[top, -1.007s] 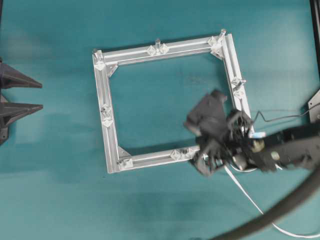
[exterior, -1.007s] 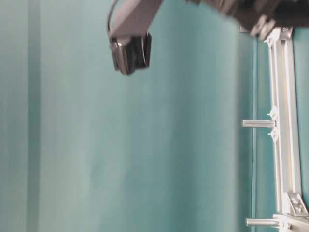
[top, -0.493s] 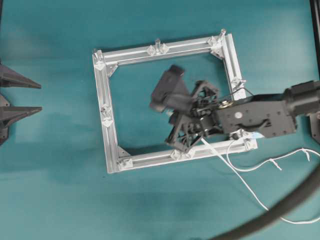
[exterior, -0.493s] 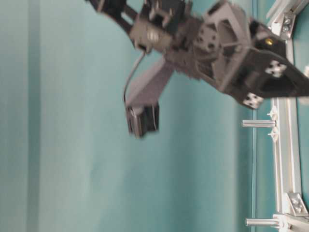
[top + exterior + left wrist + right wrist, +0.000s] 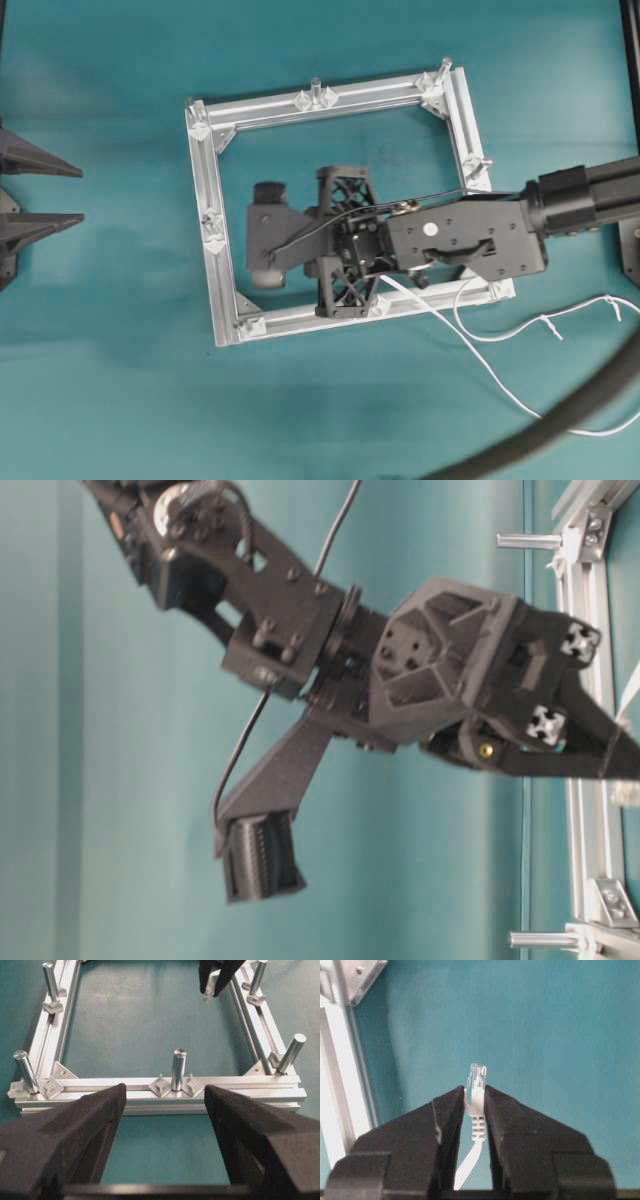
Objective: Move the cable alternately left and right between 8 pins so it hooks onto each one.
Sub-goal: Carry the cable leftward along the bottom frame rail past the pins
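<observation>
The black right gripper (image 5: 476,1105) is extended from the right edge of the overhead view, its fingers (image 5: 445,1125) closed together. The black left gripper (image 5: 165,1105) is held with fingers (image 5: 90,1120) spread wide.

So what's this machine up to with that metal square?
The right gripper is shut on the plug end of a thin white cable and holds it over the open middle of the square aluminium frame. The rest of the cable trails off across the frame's lower rail onto the teal table. The pins around the frame look bare from what shows. The left gripper hangs open just outside the frame, holding nothing.
</observation>
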Tool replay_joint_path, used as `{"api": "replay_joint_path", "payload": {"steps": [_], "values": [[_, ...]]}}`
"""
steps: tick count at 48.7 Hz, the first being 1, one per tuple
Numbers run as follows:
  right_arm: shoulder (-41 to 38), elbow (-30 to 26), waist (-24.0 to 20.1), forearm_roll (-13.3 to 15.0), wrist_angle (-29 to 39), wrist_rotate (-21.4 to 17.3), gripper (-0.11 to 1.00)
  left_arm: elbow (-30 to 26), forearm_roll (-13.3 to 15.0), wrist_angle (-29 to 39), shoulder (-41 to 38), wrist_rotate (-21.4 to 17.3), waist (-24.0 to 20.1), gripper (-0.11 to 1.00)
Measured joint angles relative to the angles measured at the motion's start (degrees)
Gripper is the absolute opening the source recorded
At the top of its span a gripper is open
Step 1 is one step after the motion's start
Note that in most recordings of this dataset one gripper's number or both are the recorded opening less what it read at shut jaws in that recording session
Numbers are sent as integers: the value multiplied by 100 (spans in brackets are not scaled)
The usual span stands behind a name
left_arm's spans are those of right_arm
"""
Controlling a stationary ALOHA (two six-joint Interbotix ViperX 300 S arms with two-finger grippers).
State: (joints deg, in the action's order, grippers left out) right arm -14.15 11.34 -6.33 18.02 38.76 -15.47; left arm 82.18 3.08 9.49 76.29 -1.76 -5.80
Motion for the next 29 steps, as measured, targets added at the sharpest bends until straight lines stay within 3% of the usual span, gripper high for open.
{"api": "replay_joint_path", "payload": {"steps": [11, 29], "values": [[-176, -246, -202, -334, 53, 1160, 15, 0, 0, 0, 9, 0, 0, 74], [-448, -378, -1028, -387, 132, 3217, 15, 0, 0, 0, 0, 0, 9, 74]]}}
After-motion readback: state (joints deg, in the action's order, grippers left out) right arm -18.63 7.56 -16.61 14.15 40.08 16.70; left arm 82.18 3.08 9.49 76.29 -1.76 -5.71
